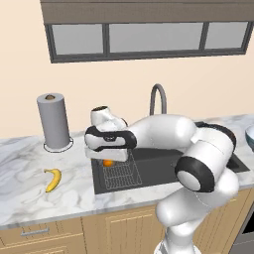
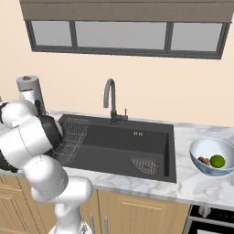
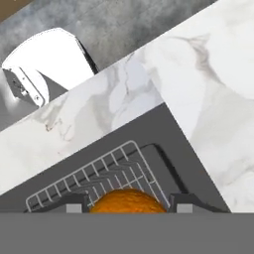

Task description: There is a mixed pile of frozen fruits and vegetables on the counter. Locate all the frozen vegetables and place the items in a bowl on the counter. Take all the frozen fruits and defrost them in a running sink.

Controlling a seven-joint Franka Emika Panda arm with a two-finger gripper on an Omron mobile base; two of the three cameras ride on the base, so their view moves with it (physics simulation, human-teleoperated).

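Tool [image 3: 128, 204] pinched small round orange [image 3: 127, 200] between dark fingertips, over wire rack [image 3: 99, 178] at black sink's [image 2: 114, 141] left end. Curved yellow banana [image 1: 53, 179] lay on marble counter [image 1: 30, 188], paper towel roll [image 1: 53, 121] behind. Far right, pale bowl [image 2: 201, 148] held green ball [image 2: 217, 160], brown lump [image 2: 204, 160].

The left base view looks forward and down from behind the arm at the sink's [image 1: 163, 166] left end and the counter [image 1: 30, 183] beyond it. The right base view takes in the same sink [image 2: 119, 146] from the other side, with counter to its right. The hand view sits close above the sink's wire rack [image 3: 99, 178] at a corner of the basin, rolled askew.
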